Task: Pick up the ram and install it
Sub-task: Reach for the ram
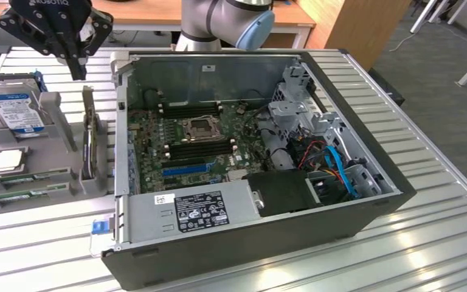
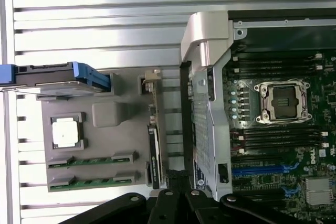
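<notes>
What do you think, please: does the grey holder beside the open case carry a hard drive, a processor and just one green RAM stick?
Not quite: the wrist view shows the grey holder carrying two, a green RAM stick and a second stick beside it; the rest stands.

A ribbed metal table (image 1: 428, 243) stands by a wooden desk (image 1: 355, 24) on grey carpet (image 1: 436, 91).
</notes>
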{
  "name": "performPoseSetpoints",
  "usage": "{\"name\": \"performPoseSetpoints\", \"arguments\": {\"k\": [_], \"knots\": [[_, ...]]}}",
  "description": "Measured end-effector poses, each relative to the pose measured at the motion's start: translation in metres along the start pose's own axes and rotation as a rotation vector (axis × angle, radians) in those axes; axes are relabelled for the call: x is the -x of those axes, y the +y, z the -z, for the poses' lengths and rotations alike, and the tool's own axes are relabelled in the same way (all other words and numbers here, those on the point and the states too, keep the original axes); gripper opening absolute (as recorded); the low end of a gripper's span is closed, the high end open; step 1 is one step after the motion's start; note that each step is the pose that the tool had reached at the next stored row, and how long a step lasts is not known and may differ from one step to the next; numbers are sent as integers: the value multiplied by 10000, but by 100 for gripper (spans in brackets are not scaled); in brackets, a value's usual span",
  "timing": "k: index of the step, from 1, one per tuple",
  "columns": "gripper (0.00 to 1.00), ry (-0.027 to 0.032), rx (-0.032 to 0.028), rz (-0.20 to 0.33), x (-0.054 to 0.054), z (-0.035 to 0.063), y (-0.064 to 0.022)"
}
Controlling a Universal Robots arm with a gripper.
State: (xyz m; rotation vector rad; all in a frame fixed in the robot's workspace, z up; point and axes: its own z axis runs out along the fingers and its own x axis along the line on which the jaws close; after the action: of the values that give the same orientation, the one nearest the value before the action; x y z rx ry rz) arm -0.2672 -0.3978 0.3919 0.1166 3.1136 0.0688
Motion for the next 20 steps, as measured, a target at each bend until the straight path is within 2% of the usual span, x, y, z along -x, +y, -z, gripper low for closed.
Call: {"name": "performPoseSetpoints", "arguments": {"k": [20], "knots": [[10,0,0,-1,-380,5,-25]]}}
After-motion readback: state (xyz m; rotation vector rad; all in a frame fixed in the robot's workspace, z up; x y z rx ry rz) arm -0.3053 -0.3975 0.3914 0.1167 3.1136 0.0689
